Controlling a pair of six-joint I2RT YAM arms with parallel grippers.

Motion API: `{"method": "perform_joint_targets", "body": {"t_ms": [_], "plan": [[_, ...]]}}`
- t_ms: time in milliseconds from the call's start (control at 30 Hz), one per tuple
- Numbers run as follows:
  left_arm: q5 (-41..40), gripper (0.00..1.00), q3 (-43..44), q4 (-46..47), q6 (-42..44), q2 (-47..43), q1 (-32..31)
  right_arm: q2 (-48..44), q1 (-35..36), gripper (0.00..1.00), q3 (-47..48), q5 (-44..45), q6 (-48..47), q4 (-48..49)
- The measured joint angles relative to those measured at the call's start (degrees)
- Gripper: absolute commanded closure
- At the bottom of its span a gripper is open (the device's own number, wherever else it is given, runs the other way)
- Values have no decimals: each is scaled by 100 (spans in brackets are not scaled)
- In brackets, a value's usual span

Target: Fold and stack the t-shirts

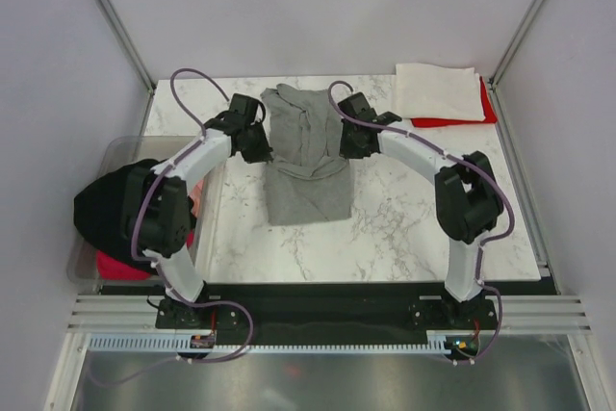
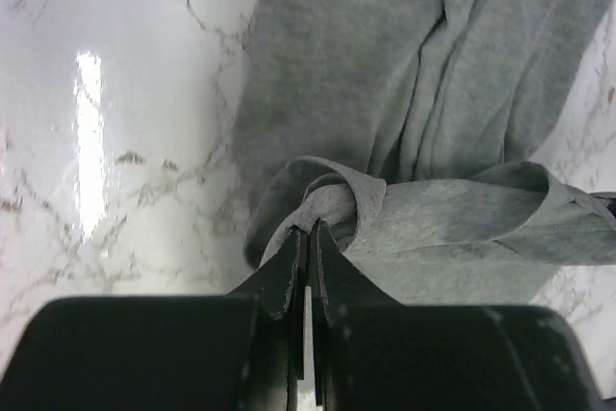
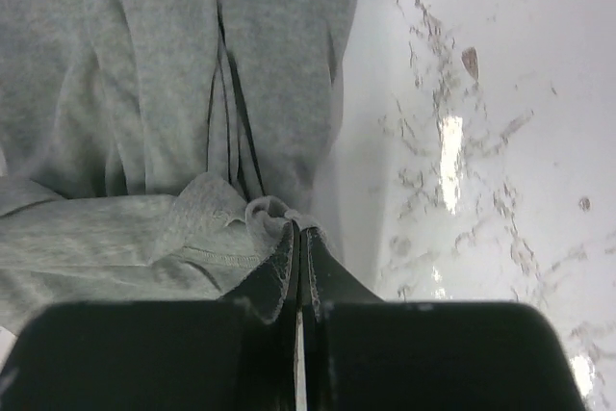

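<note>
A heather grey t-shirt lies lengthwise in the middle of the marble table, its far part bunched into folds. My left gripper is shut on the shirt's left edge, pinching a rolled fold of grey cloth. On the shirt's right edge my right gripper is shut too, holding a small curl of hem. Both grips hold the cloth lifted above the layer lying on the table. A folded white t-shirt rests on a red t-shirt at the far right corner.
A clear plastic tub stands off the table's left edge with black cloth and pink cloth in it. Bare marble lies to the right of the grey shirt. Enclosure walls rise on three sides.
</note>
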Motion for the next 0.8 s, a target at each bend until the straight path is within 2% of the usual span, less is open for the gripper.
{"method": "perform_joint_targets", "body": {"t_ms": [67,100,133,167,233,333,433,467,567,800], "plan": [[155,77,262,15,13,442,127,363,-90,73,334,-120,-44,-7],[262,68,435,13,17,717,197,608,-155,57,579,-219,-79,-28],[361,61,627,-13,37,984,273,870,-232,31,890,-310,-96,-70],[459,53,903,-168,28,1270,358,1108,-317,26,1204,-400,-120,-127],[645,48,1565,-455,44,1790,555,1663,-562,22,2061,-656,-254,-284],[820,45,2503,-922,55,2212,822,1971,-931,22,2872,-874,-304,-444],[841,44,2789,-1078,68,2031,1010,1663,-1209,21,2804,-951,-328,-501],[846,44,2717,-1115,68,1849,1043,1360,-1268,21,2433,-966,-330,-308],[911,44,1845,-931,66,898,1027,179,-1161,21,1032,-1001,-315,-103],[1228,45,-1377,-326,-83,-1451,688,-1825,-125,28,-1945,-1515,66,745]]}}
